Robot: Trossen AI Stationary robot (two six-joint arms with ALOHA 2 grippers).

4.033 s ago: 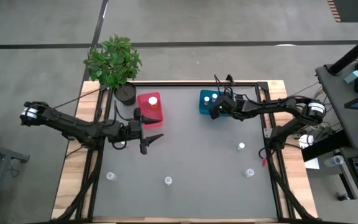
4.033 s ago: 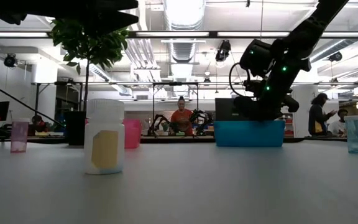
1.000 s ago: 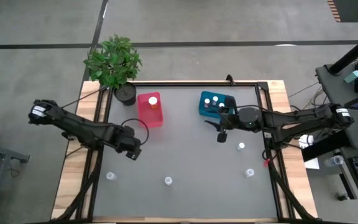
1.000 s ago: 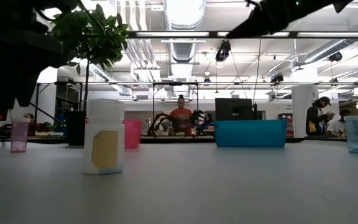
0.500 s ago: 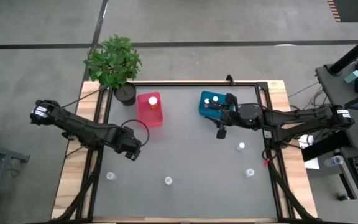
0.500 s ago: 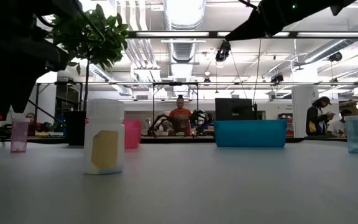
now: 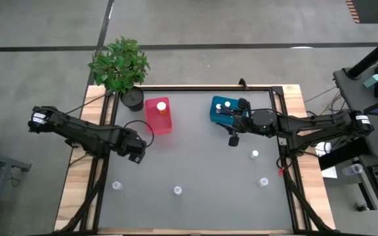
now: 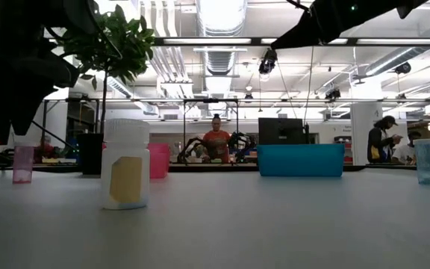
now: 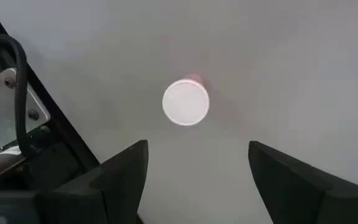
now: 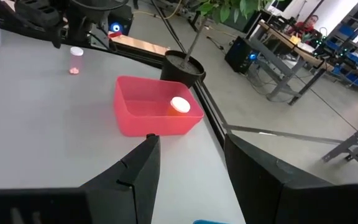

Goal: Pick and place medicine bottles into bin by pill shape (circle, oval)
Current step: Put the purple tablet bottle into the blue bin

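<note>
The grey counter (image 7: 195,164) carries a potted plant (image 7: 122,67) at its far left corner. Just beside the plant stands the pink-red bin (image 7: 158,117) with one bottle inside; the teal-blue bin (image 7: 220,109) stands well apart from it and holds several bottles. Four medicine bottles (image 7: 177,191) stand loose along the near side. The left end effector (image 9: 194,180), fingers apart and empty, hangs above a pinkish bottle (image 9: 186,102). The right end effector (image 10: 188,165), fingers apart and empty, hangs just beside the teal-blue bin.
</note>
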